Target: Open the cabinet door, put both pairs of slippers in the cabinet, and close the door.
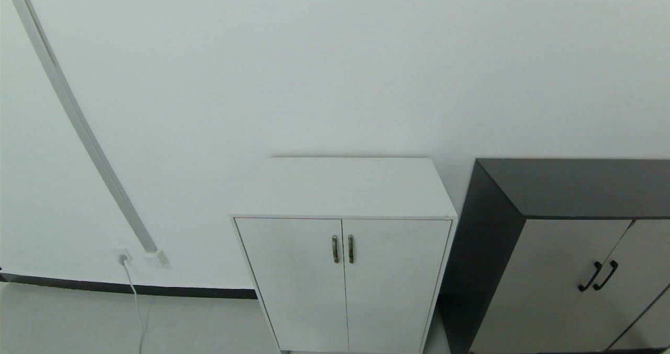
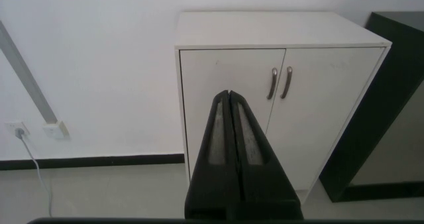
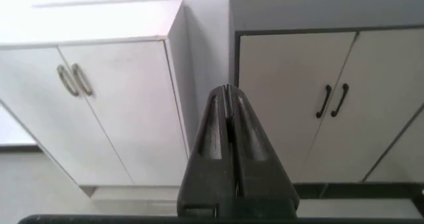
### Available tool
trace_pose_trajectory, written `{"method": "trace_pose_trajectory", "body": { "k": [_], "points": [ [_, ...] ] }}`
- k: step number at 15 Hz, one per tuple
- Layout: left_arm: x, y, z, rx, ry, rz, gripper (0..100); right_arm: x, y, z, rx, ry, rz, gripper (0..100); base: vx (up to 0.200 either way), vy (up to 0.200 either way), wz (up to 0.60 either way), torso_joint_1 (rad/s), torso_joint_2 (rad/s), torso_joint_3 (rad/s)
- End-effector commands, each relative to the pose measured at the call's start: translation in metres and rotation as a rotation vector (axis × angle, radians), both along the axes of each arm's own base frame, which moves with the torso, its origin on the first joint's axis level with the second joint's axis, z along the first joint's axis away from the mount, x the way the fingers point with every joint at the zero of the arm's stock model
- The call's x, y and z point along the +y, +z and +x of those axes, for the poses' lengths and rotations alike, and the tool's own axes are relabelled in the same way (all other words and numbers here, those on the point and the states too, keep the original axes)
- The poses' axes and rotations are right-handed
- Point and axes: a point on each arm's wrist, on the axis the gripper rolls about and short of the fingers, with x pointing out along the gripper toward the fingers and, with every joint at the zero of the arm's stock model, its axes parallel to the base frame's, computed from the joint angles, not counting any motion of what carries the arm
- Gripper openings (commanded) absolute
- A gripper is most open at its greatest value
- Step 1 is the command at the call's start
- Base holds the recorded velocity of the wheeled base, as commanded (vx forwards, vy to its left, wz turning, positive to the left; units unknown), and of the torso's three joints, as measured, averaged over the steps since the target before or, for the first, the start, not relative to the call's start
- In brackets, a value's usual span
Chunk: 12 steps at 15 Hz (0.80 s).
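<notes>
Smooth matt white cabinet (image 1: pixel 343 186) beyond the left gripper (image 2: pixel 229 93), its handles (image 1: pixel 335 249) brushed metal, matt black-sided cabinet (image 1: pixel 565 186) beyond the right gripper (image 3: pixel 227 89), grippers matt black plastic.

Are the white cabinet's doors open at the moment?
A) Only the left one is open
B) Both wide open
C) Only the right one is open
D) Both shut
D: on the white cabinet, both doors lie flush with the front, their handles side by side at the middle seam.
</notes>
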Motion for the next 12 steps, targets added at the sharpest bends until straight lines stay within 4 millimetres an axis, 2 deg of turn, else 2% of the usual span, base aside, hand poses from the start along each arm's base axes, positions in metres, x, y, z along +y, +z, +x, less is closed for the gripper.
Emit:
{"method": "trace_pose_trajectory", "body": {
  "k": [1, 3, 12],
  "points": [
    [0.0, 0.0002, 0.0, 0.0, 0.0, 0.001, 0, -0.0009, 0.0002, -0.0012, -0.021, -0.039, 0.032, 0, 0.0, 0.0, 0.0, 0.0, 0.0, 0.0],
    [0.0, 0.0002, 0.0, 0.0, -0.002, 0.002, 0, -0.0018, 0.0005, -0.0012, -0.026, -0.082, 0.042, 0, 0.0, 0.0, 0.0, 0.0, 0.0, 0.0],
    [0.0, -0.0002, 0.0, 0.0, -0.002, 0.004, 0, -0.0018, 0.0004, -0.0012, -0.024, -0.08, 0.035, 0, 0.0, 0.0, 0.0, 0.0, 0.0, 0.0]
  ]
}}
